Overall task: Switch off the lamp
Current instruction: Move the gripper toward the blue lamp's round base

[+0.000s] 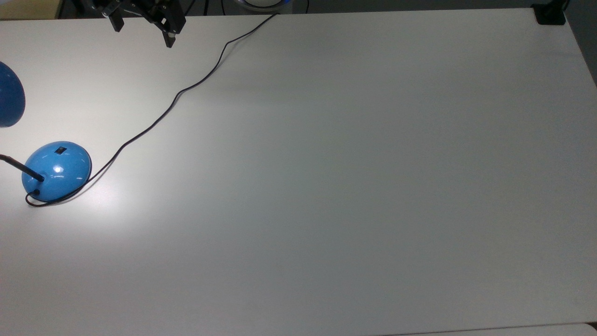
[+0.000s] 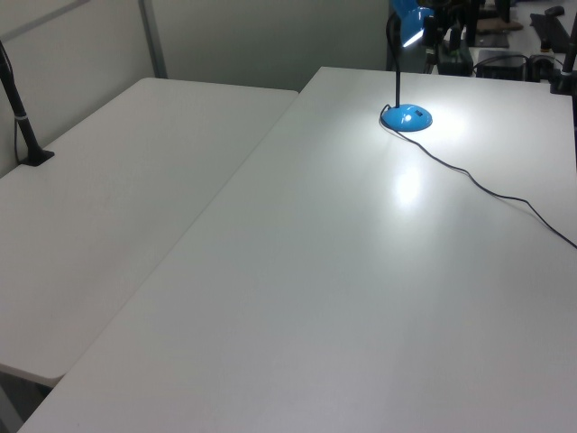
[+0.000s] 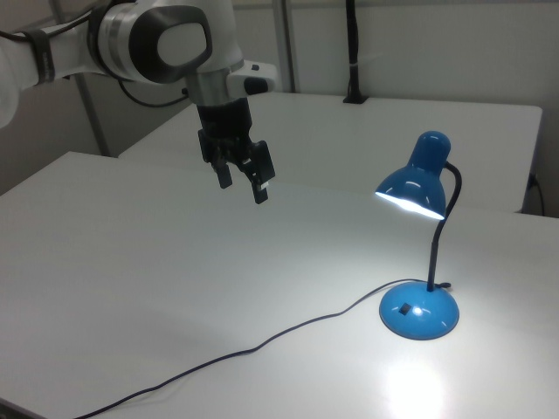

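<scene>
The lamp (image 3: 420, 262) stands on the white bench (image 1: 326, 186) and it is lit — a bright patch of light lies on the bench by its foot. In the top view the lamp's round blue base (image 1: 57, 171) sits at the top view's left side, and part of the blue shade (image 1: 9, 100) shows at that same edge. A small black switch (image 1: 60, 150) sits on top of the base. In the right view the thin black neck (image 3: 439, 236) goes up from the base and bends over to the shade (image 3: 419, 182), which points down and glows white underneath.

A black cord (image 1: 186, 91) runs from the base across the bench to its far edge in the top view.

The gripper (image 3: 244, 185) hangs in the air above the bench, well apart from the lamp — in the right view it is up and toward the right view's left. Its two black fingers (image 3: 260, 191) are spread apart and hold nothing. The white arm (image 3: 162, 39) reaches in from the right view's top left corner.

A second white table (image 2: 117, 198) stands just beside the bench in the left view.
</scene>
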Robot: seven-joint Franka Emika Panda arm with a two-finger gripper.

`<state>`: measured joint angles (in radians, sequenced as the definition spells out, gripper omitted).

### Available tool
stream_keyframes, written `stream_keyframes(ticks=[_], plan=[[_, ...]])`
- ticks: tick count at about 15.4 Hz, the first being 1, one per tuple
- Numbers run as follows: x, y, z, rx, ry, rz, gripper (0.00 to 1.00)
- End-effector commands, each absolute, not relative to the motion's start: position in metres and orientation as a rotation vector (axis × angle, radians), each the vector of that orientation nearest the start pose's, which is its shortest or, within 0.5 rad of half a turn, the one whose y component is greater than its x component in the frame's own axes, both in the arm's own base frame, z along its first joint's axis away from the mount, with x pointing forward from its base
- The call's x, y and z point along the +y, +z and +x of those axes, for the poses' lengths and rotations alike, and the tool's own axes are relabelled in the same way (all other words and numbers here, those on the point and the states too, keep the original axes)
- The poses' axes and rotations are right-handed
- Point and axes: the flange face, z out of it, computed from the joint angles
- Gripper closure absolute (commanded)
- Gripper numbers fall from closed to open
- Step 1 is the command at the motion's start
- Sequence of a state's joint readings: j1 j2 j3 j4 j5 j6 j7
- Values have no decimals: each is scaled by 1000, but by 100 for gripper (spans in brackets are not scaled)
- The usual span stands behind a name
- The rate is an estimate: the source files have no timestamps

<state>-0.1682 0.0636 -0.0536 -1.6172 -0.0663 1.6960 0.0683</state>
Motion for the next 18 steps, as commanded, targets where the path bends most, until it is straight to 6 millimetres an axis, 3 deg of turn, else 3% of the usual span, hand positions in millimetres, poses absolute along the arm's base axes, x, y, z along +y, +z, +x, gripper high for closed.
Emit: stream_keyframes(ticks=[1,7,8,9,10,11,13,18], plan=[[-145,577,568,485,10,-3182,0],[-151,576,567,416,19,-3189,0],[-155,578,565,419,11,-3183,5],[-155,578,565,419,10,-3178,16],[-158,578,564,392,11,-3180,62],[-160,575,564,322,21,-3188,96],[-171,570,565,237,-9,-3188,100],[-221,507,583,258,-195,-3219,100]])
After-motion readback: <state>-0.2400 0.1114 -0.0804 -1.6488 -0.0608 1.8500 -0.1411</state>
